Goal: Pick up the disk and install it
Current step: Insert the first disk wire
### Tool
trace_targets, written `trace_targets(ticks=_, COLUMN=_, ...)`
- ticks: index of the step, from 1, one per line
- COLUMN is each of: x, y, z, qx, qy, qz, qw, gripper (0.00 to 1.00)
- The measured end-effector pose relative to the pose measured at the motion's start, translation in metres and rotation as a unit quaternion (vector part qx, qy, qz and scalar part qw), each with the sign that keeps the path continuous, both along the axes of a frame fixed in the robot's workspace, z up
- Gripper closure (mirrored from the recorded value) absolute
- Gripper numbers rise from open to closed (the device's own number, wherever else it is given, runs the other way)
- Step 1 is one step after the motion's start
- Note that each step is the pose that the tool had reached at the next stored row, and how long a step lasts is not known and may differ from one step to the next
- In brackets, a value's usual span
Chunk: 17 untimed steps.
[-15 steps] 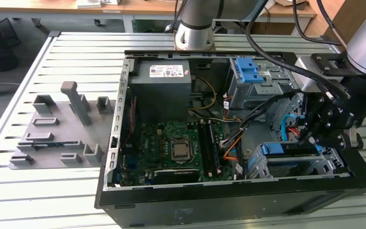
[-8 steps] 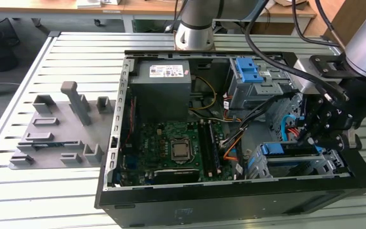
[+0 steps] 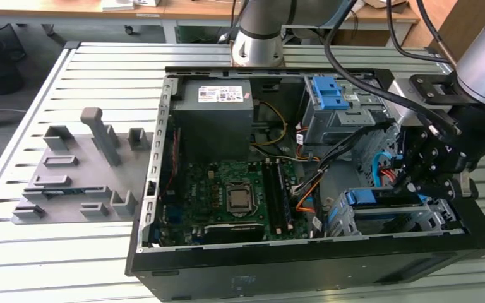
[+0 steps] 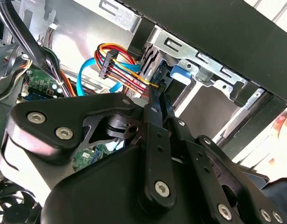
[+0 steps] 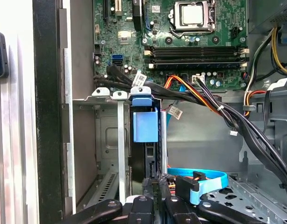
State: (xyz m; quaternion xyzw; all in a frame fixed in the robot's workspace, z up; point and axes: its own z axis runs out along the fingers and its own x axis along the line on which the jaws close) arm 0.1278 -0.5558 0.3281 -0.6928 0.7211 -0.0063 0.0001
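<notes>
Your hand (image 3: 432,173) sits low at the right side of the open computer case (image 3: 310,252) in the exterior view, down among the cables beside the lower drive cage (image 3: 394,214). In both wrist views the fingers (image 4: 155,105) look drawn close together, pinched on the edge of the disk (image 5: 146,126), which stands on edge in a slot of that cage. You can see its blue carrier tab facing you in the first wrist view, with the dark body of the drive running down behind it toward the fingers. The disk looks partly seated in the cage, held upright between the metal rails.

Just beside the hand, a light blue flat cable (image 5: 206,179) loops across the case floor, and a bundle of red, orange and yellow wires (image 4: 118,65) ends in a black plug near the fingertips in the second wrist view. Black cables (image 5: 218,109) run from the motherboard (image 3: 230,196) across the middle of the case.

Further back in the exterior view, a blue latch piece (image 3: 331,95) sits atop the upper grey drive bay (image 3: 343,120), well apart from the hand. The power supply (image 3: 217,107) fills the far left corner of the case. On the slatted counter (image 3: 83,69), to the exterior view's left of the case, lies a grey fixture (image 3: 78,170) with upright pegs and slots.
</notes>
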Motion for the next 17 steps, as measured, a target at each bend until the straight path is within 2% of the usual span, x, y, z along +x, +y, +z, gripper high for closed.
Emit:
trace_targets(ticks=3, x=0.0000, y=0.0000, z=0.0008, qx=0.0005, qy=0.0000, qz=0.000, qw=1.0000, gripper=0.83)
trace_targets(ticks=4, x=0.0000, y=0.0000, z=0.0020, qx=0.0003, qy=0.0000, qz=0.000, qw=1.0000, gripper=0.76)
trace_targets(ticks=9, x=0.0000, y=0.0000, z=0.0100, qx=0.0001, qy=0.0000, qz=0.000, qw=1.0000, gripper=0.76)
trace_targets(ticks=11, x=0.0000, y=0.0000, z=0.0113, qx=0.0002, qy=0.0000, qz=0.000, qw=1.0000, gripper=0.76)
trace_targets(ticks=13, x=0.0000, y=0.0000, z=0.0113, qx=0.0003, qy=0.0000, qz=0.000, qw=1.0000, gripper=0.78)
trace_targets(ticks=15, x=0.0000, y=0.0000, z=0.0115, qx=0.0002, qy=0.0000, qz=0.000, qw=1.0000, gripper=0.89)
trace_targets(ticks=17, x=0.0000, y=0.0000, z=0.0116, qx=0.0001, qy=0.0000, qz=0.000, qw=1.0000, gripper=0.89)
